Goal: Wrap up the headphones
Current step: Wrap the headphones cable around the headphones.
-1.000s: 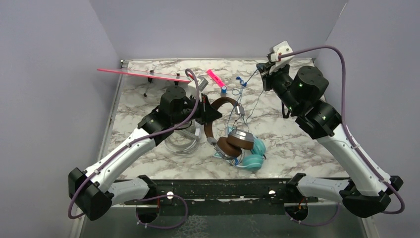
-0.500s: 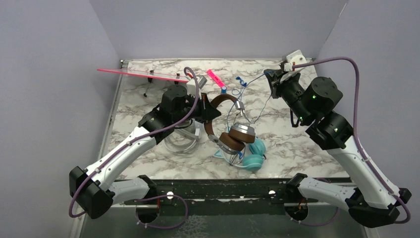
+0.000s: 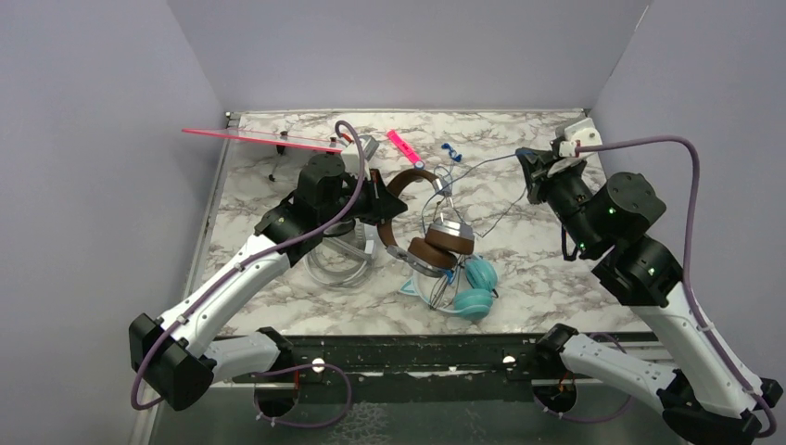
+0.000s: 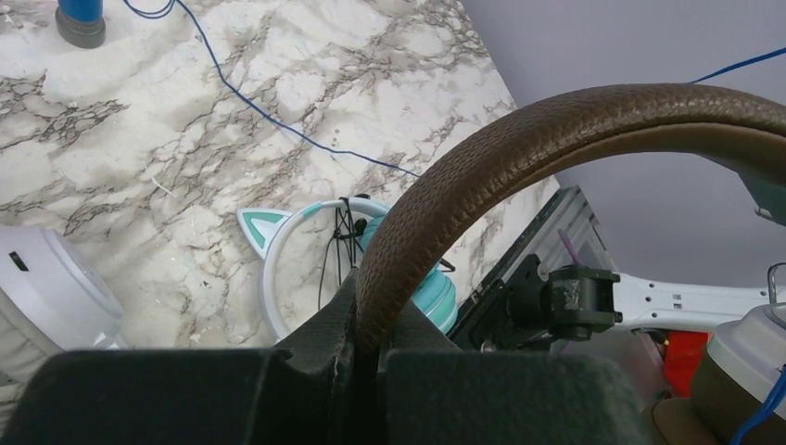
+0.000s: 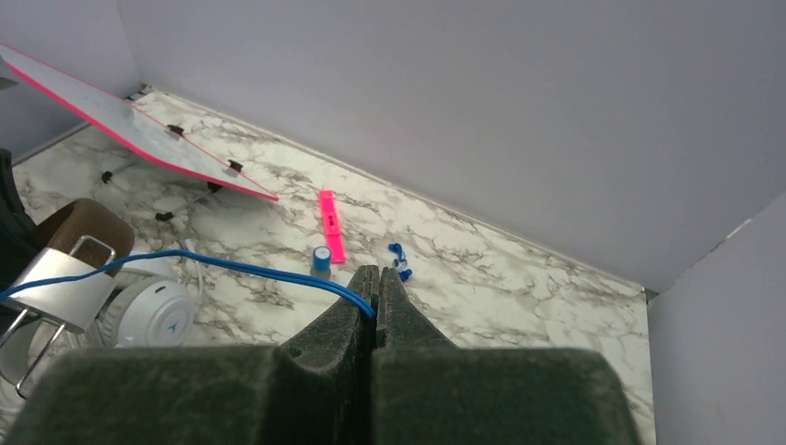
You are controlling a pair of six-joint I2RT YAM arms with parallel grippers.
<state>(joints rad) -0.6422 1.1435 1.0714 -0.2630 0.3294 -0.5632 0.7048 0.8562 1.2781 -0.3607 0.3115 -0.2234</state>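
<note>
The brown headphones (image 3: pixel 436 252) are sitting at the middle of the table (image 3: pixel 556 269), with the headband (image 4: pixel 556 120) raised off the marble and the cups hanging low. The teal headphones (image 3: pixel 475 297) are lying at five o'clock from them, and the white headphones (image 3: pixel 348 250) at nine o'clock, partly under the left arm. A blue cord (image 3: pixel 487 164), apparently the brown set's own, is running from near its cup toward two o'clock, drawn into a nearly straight line above the table. The left gripper (image 3: pixel 389 206) is clamping the headband between closed fingers and holding the set up. The right gripper (image 3: pixel 525 159) is pinching the cord with its jaws shut tight on it. The step in hand looks like pulling the cord out taut ready for winding; some of it is already lying around the cups. The next move is probably calling for the right arm to carry the cord round the set while the left steadies it, without letting the thin cord slip from the pinch or snag the teal set below. The left arm is reaching in from seven o'clock, its wrist turned toward three o'clock. The right arm is rising from five o'clock with its elbow high and its wrist pointing toward ten o'clock.
</note>
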